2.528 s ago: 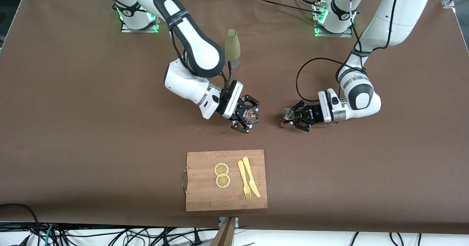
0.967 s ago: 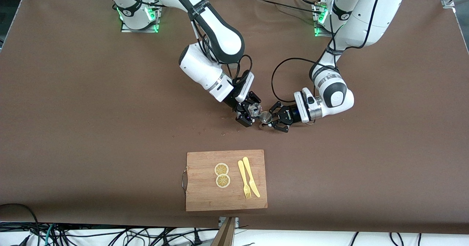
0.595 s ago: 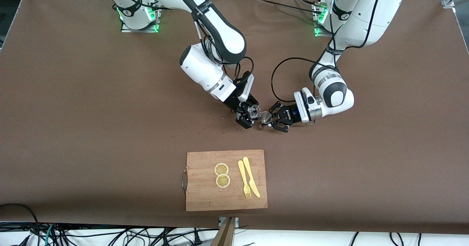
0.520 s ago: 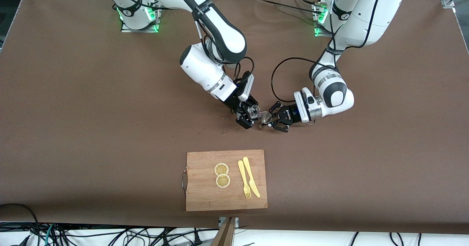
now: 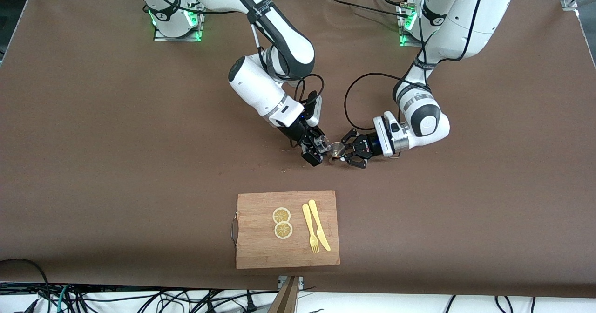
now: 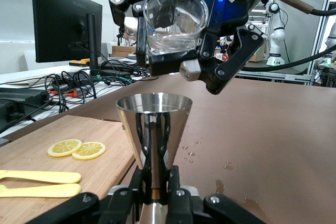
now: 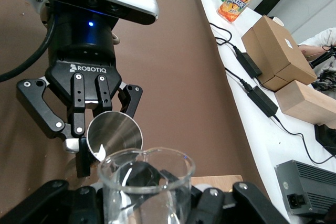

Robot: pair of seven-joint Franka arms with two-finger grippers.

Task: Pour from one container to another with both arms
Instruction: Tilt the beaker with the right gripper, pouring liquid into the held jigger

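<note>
Your small clear glass cup with the thick base (image 5: 320, 141) is tipped toward the grey steel hourglass-shaped jigger (image 5: 338, 150), its mouth just above and beside the jigger's round rim. In the left wrist view the glass (image 6: 175, 14) hangs tilted over the upright jigger (image 6: 153, 129), apart from it. Your right gripper (image 5: 316, 148) is pinching the glass, and both are in the air over the bare brown table (image 5: 116, 140). Your left gripper (image 5: 350, 152) is clamped on the jigger's narrow waist, holding it upright well above the table. Drops of liquid (image 6: 210, 167) lie on the brown surface near the jigger. Nearer the front camera lies a wooden cutting board (image 5: 260, 252) carrying two lemon slices (image 5: 282, 222), a yellow plastic fork (image 5: 310, 229) and a yellow plastic knife (image 5: 319, 225).
</note>
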